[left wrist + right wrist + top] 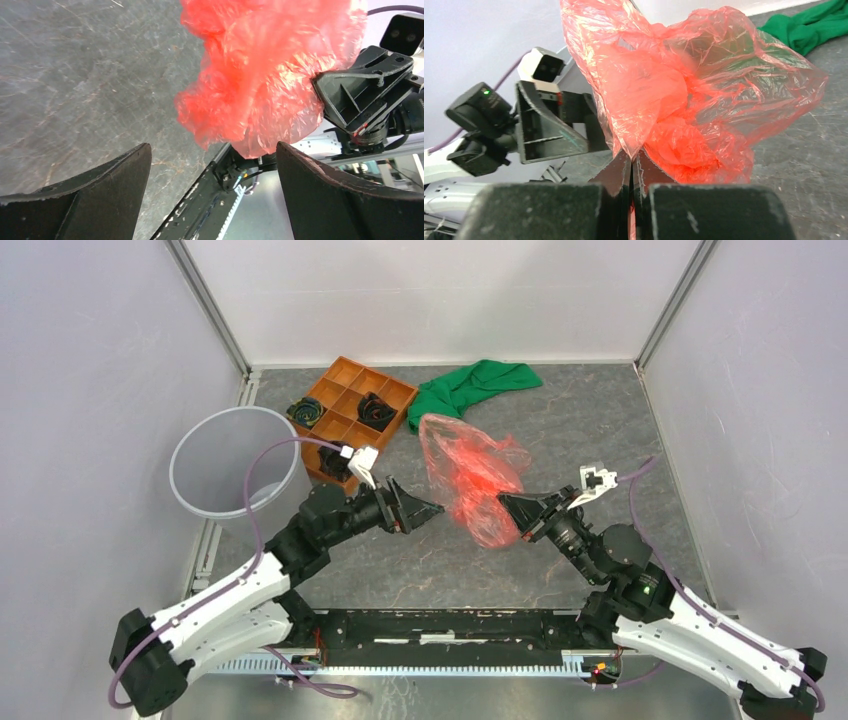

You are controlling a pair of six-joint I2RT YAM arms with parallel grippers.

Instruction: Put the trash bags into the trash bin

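Observation:
The red-pink translucent trash bag [475,472] is a large loose sack in mid-table, with a denser wad inside. My right gripper [507,504] is shut on the bag's near edge; in the right wrist view the film [684,95] is pinched between the closed fingertips [631,161]. My left gripper [432,508] is open and empty, just left of the bag, jaws wide apart in the left wrist view [214,165] with the bag [265,75] ahead and above them. The trash bin [232,462], a round translucent greyish-white bucket, stands at the left, behind my left arm.
An orange compartment tray [350,410] with dark items stands behind the left gripper. A green cloth [470,385] lies at the back, also in the right wrist view [819,25]. Grey walls close in both sides.

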